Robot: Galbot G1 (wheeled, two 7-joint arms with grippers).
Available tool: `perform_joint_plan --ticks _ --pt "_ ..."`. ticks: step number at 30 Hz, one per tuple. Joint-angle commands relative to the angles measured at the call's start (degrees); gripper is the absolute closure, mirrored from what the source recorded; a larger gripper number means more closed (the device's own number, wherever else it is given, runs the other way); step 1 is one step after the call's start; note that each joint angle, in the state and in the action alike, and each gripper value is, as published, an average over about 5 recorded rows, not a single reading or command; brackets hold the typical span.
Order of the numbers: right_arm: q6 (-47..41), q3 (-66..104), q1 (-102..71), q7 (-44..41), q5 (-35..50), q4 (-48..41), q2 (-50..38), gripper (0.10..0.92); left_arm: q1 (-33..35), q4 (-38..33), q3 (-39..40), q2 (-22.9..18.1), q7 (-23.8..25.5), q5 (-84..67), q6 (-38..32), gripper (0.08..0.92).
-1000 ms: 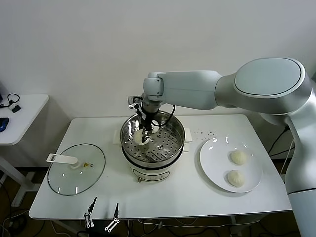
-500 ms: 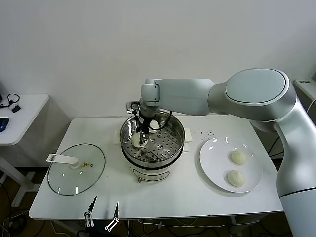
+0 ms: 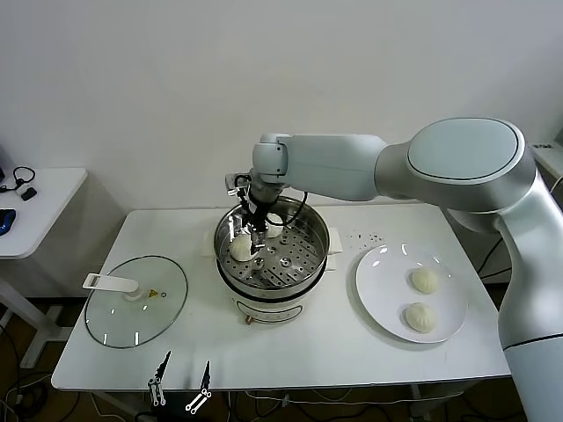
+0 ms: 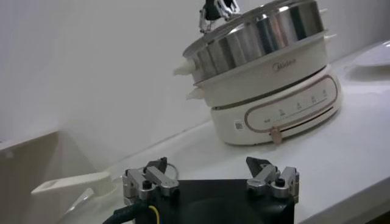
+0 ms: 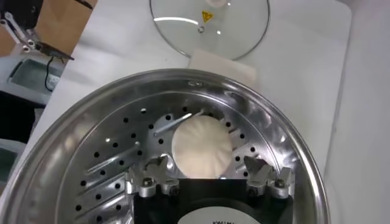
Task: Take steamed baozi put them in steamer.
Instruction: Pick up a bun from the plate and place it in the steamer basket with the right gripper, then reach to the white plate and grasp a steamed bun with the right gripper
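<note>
— Baozi, location? Left gripper (image 3: 180, 389) first, nearest, at the table's (image 3: 290, 352) front edge; fingers apart, idle.

— Two buns (image 3: 420, 300) on the white plate (image 3: 378, 290); two buns (image 5: 202, 145) on the steamer's (image 3: 308, 264) perforated floor.

— Right gripper (image 5: 207, 176)?

— Above one bun inside the steamer; fingers spread, holding nothing; glass lid (image 3: 136, 303) well apart.

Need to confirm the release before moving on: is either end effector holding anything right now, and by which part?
Nothing is held. The right end effector stands open over a baozi lying on the steamer floor. The left end effector is open and empty.
</note>
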Motion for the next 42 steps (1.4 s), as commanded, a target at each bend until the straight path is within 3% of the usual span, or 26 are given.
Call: perform_joint_plan --ticks 1,13,25,42 --pt "2.35 -3.2 9.02 -5.52 1.03 6.68 -6.58 0.203 0.37 -0.53 -0.05 -0.11 -0.03 0.09 0.09 0.177" --pt "9.59 -10.96 19.1 -10.37 -5.16 19.5 -23.58 0.203 1.17 -0.81 0.29 -0.31 -0.29 0.91 -0.09 0.177" --pt "11.58 -19.53 21.38 -9.85 -15.34 26.05 -36.5 0.203 1.29 -0.77 0.52 -0.29 -0.34 1.15 -0.1 0.177" --pt "9.53 -17.63 9.53 -5.83 -24.89 25.82 -49.08 0.203 1.24 -0.43 0.42 -0.49 -0.58 1.31 -0.31 0.177"
